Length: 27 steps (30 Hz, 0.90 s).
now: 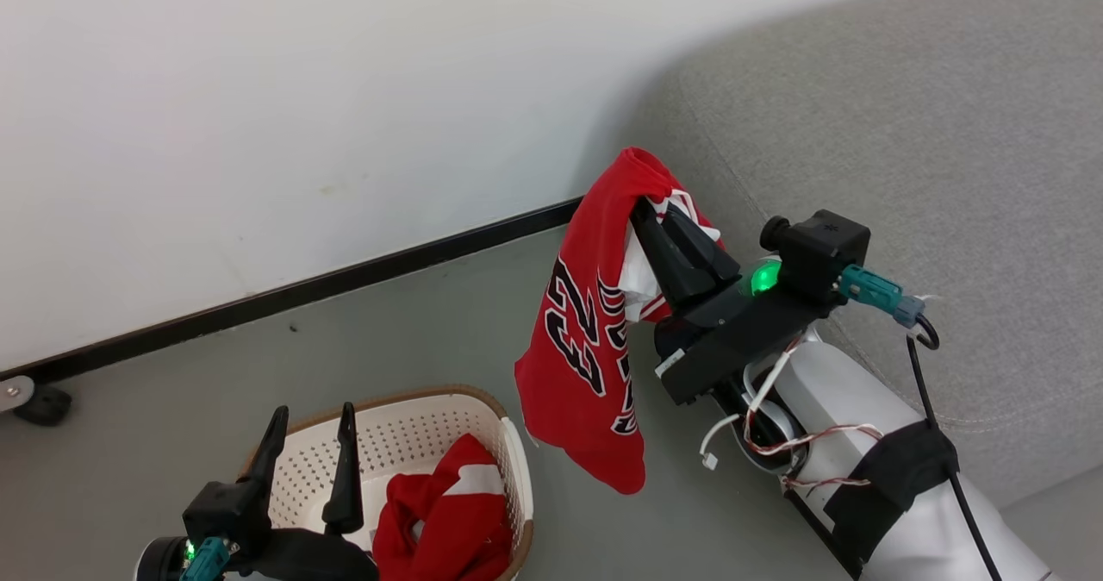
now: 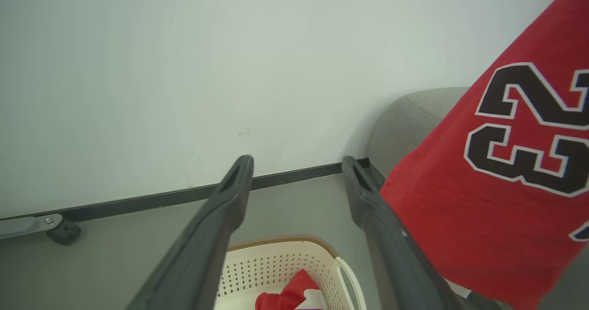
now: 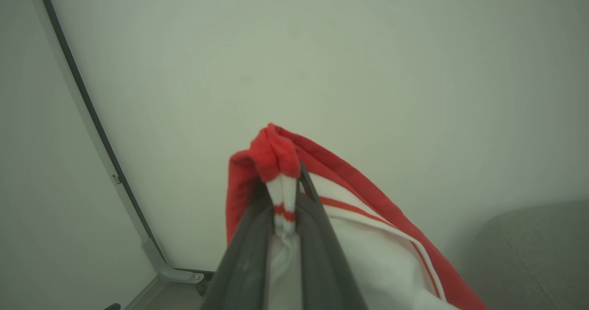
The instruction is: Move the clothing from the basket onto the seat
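Observation:
A red jersey (image 1: 582, 340) with a black-and-white "23" hangs in the air from my right gripper (image 1: 642, 210), which is shut on its bunched upper edge (image 3: 276, 158). It dangles over the floor beside the grey seat (image 1: 905, 133). The red and white shorts (image 1: 448, 512) lie crumpled in the cream perforated basket (image 1: 431, 409) at the lower left. My left gripper (image 1: 314, 421) stands open above the basket's left part, holding nothing; its dark fingers (image 2: 221, 222) frame the basket (image 2: 285, 259), not the hanging jersey (image 2: 497, 199).
A white wall with a black skirting strip (image 1: 302, 288) runs behind the grey floor. A small black caster (image 1: 43, 404) on a metal foot sits by the wall at far left. The seat (image 2: 409, 121) has a rounded corner close to the wall.

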### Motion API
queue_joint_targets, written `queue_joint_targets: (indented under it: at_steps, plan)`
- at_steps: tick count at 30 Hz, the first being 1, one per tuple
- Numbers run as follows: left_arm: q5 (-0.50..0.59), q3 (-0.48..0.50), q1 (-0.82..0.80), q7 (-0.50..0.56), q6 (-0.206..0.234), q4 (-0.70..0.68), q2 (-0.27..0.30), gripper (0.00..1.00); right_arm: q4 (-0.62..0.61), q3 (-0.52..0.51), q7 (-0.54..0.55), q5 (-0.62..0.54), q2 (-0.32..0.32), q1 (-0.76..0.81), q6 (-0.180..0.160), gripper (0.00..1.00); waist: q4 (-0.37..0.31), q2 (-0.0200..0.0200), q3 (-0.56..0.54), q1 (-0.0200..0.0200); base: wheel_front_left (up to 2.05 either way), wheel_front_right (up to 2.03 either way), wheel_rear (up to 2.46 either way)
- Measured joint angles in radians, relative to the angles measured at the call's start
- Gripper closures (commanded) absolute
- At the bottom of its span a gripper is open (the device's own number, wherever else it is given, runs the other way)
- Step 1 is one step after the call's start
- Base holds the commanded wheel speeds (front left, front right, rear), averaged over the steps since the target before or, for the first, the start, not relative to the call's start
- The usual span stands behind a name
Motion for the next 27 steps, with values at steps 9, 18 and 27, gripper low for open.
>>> queue_joint_targets:
  at_steps: [9,18,27]
  plan:
    - [0.01,-0.012,-0.003,0.0,-0.01,-0.023,0.0,0.0,-0.008,-0.019,0.0,-0.01,0.0,-0.021,-0.001,1.0,-0.068,0.0,0.025,0.0,0.0,0.0,0.0]
    - [0.013,-0.035,-0.026,0.0,-0.027,-0.023,-0.001,0.0,0.009,-0.04,0.0,-0.028,0.001,-0.021,-0.001,1.0,-0.131,0.0,0.035,0.0,0.0,0.0,0.0]
    - [0.012,-0.053,-0.026,0.0,-0.035,-0.023,-0.003,0.0,0.016,-0.055,0.0,-0.036,0.001,-0.021,-0.001,1.0,-0.189,0.0,0.025,-0.0002,0.0,0.0,0.0]
